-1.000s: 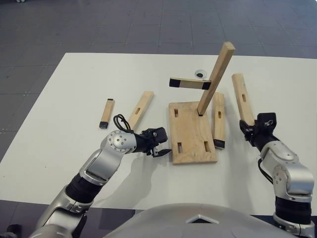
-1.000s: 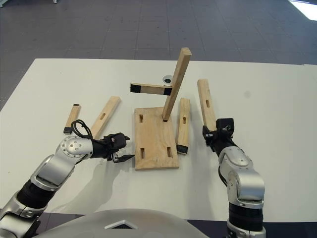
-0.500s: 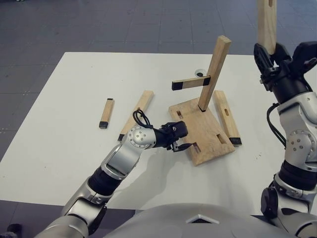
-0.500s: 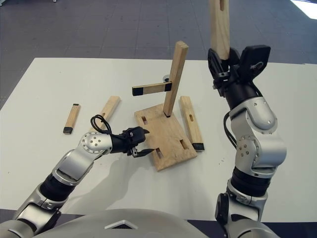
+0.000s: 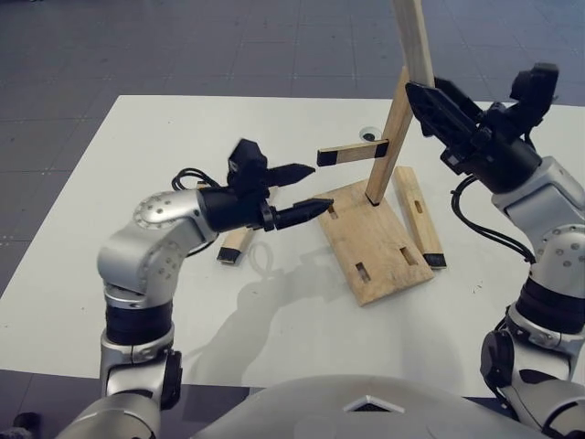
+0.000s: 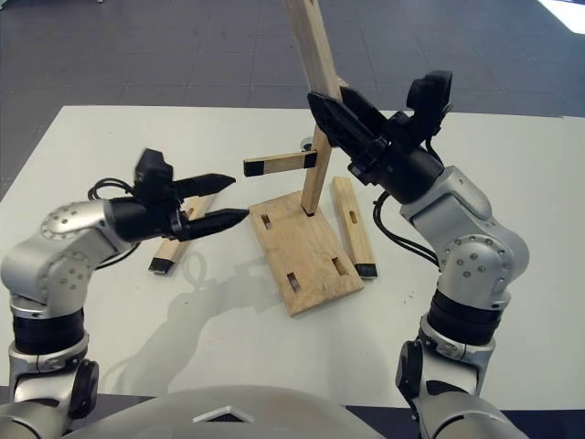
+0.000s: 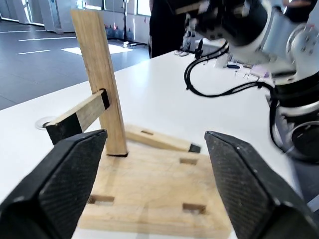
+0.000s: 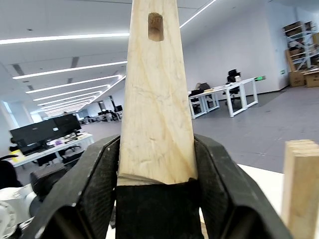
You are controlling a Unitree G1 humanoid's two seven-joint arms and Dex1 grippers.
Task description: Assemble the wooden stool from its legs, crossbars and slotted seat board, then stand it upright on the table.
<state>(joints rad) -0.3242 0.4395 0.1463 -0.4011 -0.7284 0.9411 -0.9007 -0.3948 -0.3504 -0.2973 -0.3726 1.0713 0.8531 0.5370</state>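
Raised leg [image 5: 413, 37] awaiting its slot
On the table [image 5: 110, 229] the seat board [image 5: 375, 242] lies with an upright leg [image 5: 388, 146] slotted in; the raised leg, clamped by the right gripper [image 5: 430, 101], should be lowered squarely into a free slot, once taken over by the spread left gripper [image 5: 315, 187].

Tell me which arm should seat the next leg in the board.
Left, likely: the right gripper is shut on a leg's black slot end, held high near the board. The left gripper is open and empty beside the board, better placed to take the leg over and seat it.

White table [image 5: 101, 274] with seat board [image 5: 379, 236], legs [image 5: 420, 212]
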